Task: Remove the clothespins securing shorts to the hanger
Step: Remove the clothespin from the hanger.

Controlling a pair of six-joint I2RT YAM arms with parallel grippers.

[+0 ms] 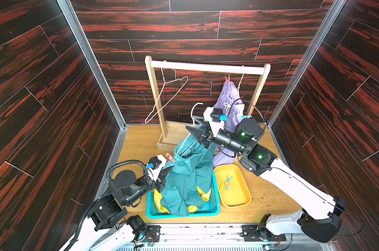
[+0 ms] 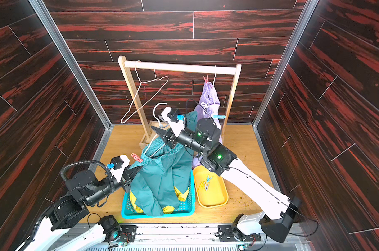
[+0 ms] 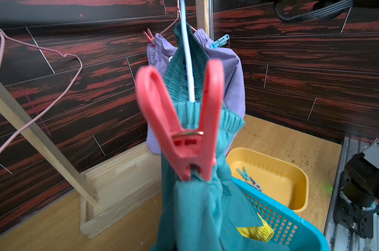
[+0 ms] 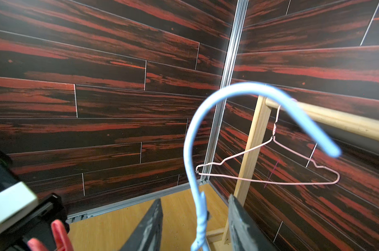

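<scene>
Dark walls (image 1: 184, 26); right gripper (image 1: 196, 133) aloft

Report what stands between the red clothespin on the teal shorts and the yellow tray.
The teal shorts hang between the red clothespin and the yellow tray, draped into the blue basket beside it.

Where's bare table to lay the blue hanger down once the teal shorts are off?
Bare wood between the rack base and left wall, and right of the yellow tray, under the right arm. Crowded: blue basket, tray and left arm mid-table.
</scene>
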